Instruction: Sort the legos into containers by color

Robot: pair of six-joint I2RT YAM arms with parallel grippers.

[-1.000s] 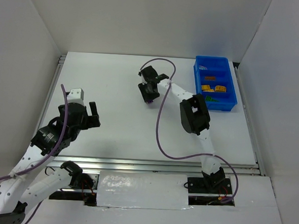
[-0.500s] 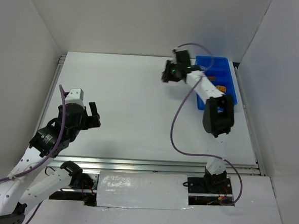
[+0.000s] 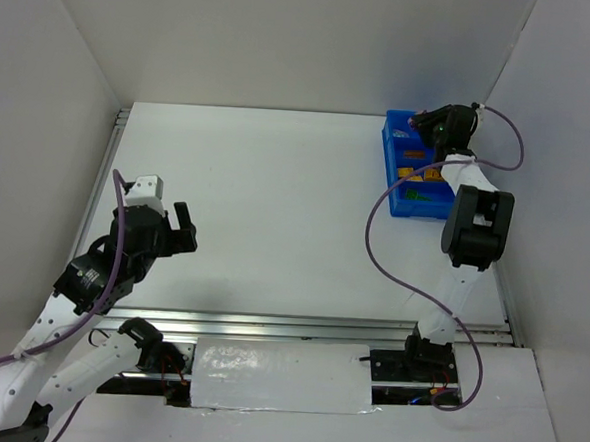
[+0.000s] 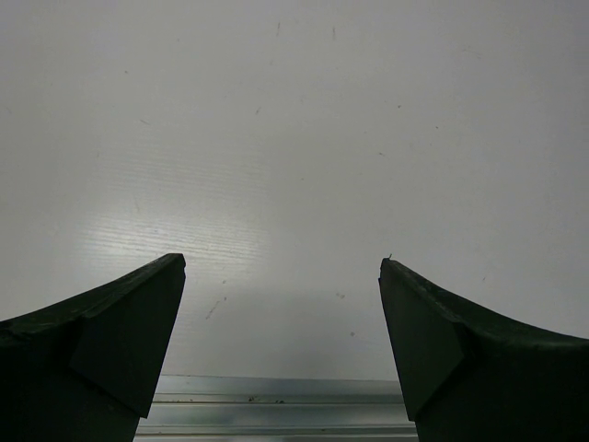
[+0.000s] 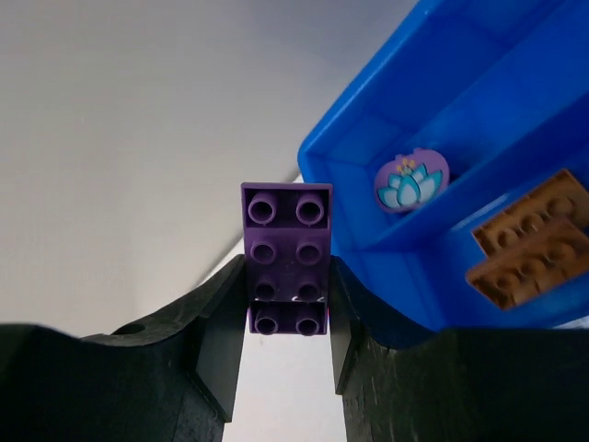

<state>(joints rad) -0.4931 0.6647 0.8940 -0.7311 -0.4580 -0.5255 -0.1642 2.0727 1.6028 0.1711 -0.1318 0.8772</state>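
My right gripper (image 3: 423, 122) is shut on a purple lego brick (image 5: 285, 256) and holds it in the air beside the far end of the bright blue tray (image 3: 392, 162). In the right wrist view the tray (image 5: 405, 276) shows a round purple piece with a lotus print (image 5: 411, 180) in its end compartment and brown bricks (image 5: 529, 249) in the one beside it. From above, orange or yellow bricks (image 3: 410, 173) and a green one (image 3: 413, 195) lie in other compartments. My left gripper (image 3: 180, 227) is open and empty over bare table at the left.
White walls enclose the table on three sides. A metal rail (image 4: 276, 405) runs along the table's near edge below my left gripper. The right arm's purple cable (image 3: 384, 237) loops over the table beside the tray.
My right gripper has swung from the table's middle rightward to the far end of the blue tray, carrying the purple brick. The left arm has barely moved.
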